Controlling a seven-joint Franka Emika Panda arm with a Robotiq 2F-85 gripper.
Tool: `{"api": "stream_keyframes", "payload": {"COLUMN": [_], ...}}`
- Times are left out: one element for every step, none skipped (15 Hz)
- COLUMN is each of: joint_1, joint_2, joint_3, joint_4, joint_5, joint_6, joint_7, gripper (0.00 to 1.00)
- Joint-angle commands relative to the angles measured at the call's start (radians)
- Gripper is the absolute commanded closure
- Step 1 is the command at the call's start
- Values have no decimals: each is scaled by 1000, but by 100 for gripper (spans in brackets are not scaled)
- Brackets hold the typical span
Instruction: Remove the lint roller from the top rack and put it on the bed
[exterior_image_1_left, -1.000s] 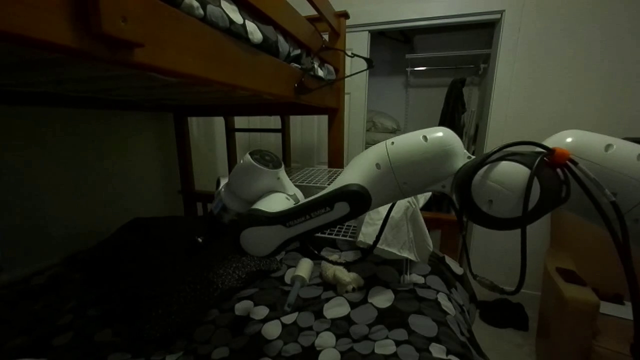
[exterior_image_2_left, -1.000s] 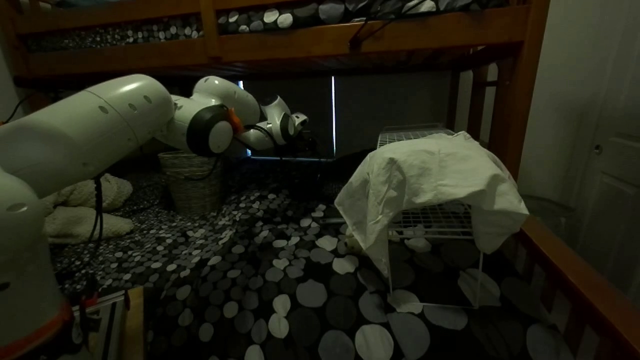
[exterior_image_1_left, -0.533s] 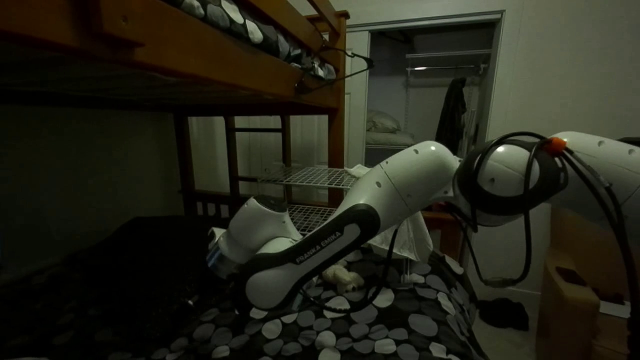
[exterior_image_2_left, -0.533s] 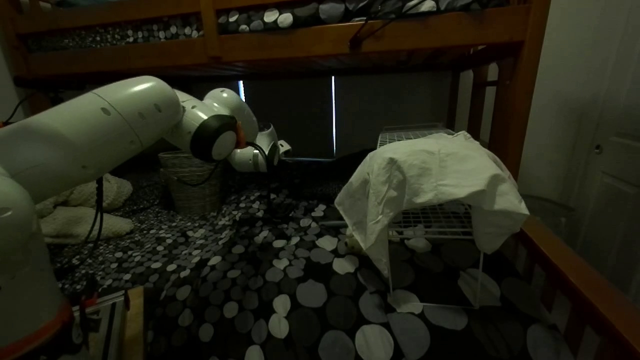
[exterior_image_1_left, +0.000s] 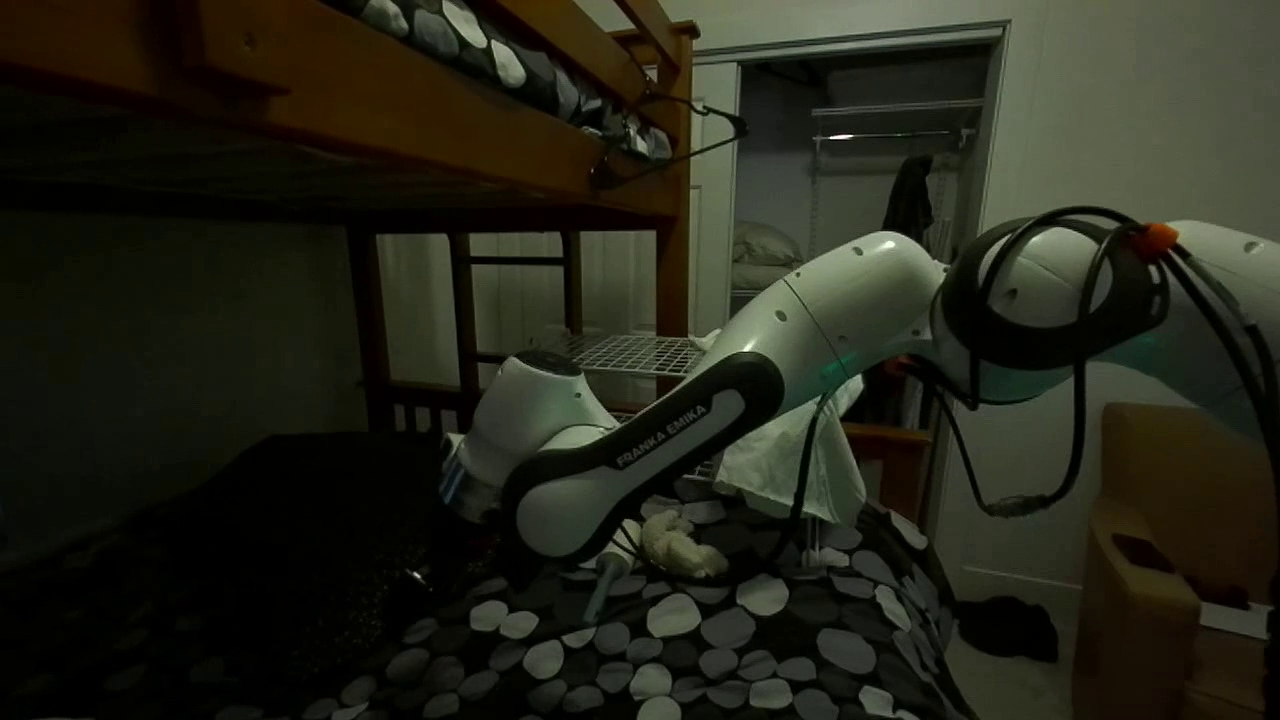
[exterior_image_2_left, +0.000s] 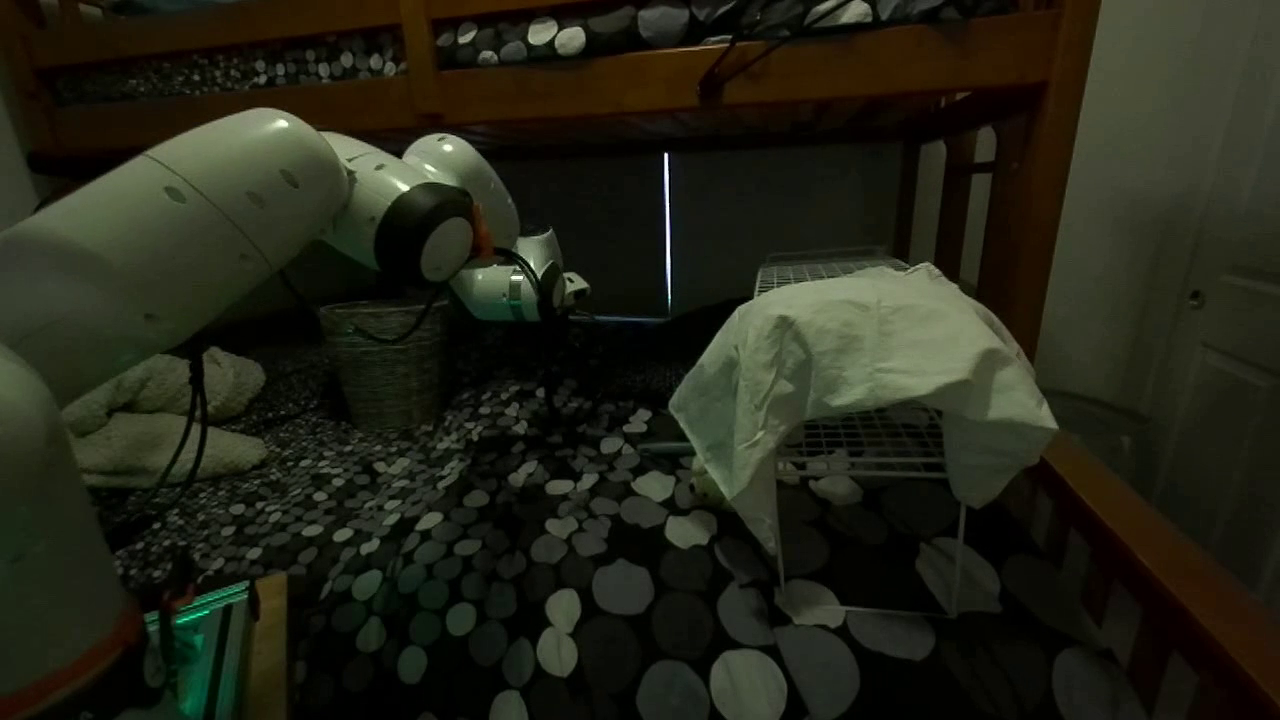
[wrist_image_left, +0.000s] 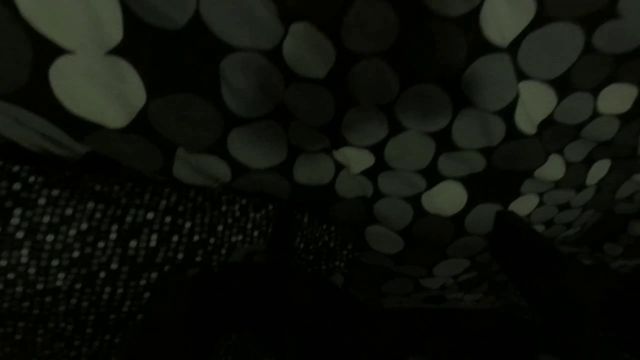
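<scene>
My gripper stands wide, and the lint roller lies on the bed, from me toward the rack, its handle pointing away from that rack.

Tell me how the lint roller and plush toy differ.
The lint roller is long and straight; the plush toy is lumpy. The lint roller is partly blue-grey; the plush toy is cream. The lint roller looks smooth; the plush toy, fluffy. Both lie on the patterned bed.
</scene>
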Motion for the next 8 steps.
{"api": "stream_keyframes", "payload": {"joint_1": [-40, -47, -48, -51, -56, -62, -70, -83], "joint_2": [-130, -157, -186, -210, -239, -267, -294, -320], "joint_3": [21, 25, 21, 18, 22, 22, 25, 37], "joint_4": [-236, -282, -331, -381, -430, -481, -533, -586], "joint_5": [16, 23, 23, 24, 29, 32, 38, 54], "joint_6": [-94, -117, -135, -143, -158, -163, -166, -171], "joint_7": [101, 142, 194, 247, 294, 347, 397, 438], "gripper": [0, 0, 0, 0, 0, 0, 0, 0]}}
